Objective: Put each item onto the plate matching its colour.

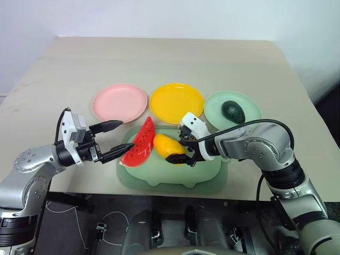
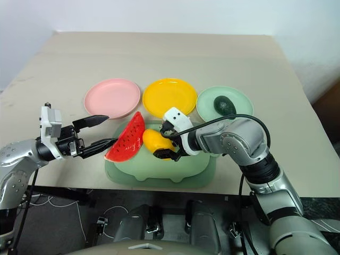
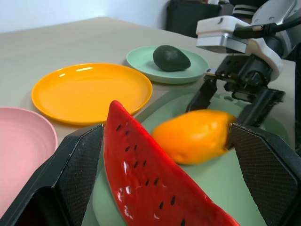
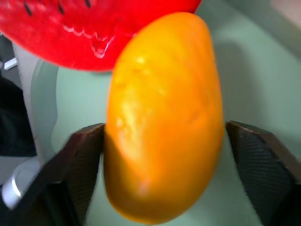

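Three plates, three foods (avocado already plated); right claw straddles mango, grip unclear; left claw gapes.

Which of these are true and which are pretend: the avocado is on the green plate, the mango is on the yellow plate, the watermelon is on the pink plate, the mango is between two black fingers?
1. The avocado lies on the green plate. True.
2. The mango lies on the yellow plate. False: it is over the green mat.
3. The watermelon is on the pink plate. False: it rests on the mat.
4. The mango sits between the right gripper fingers. True.
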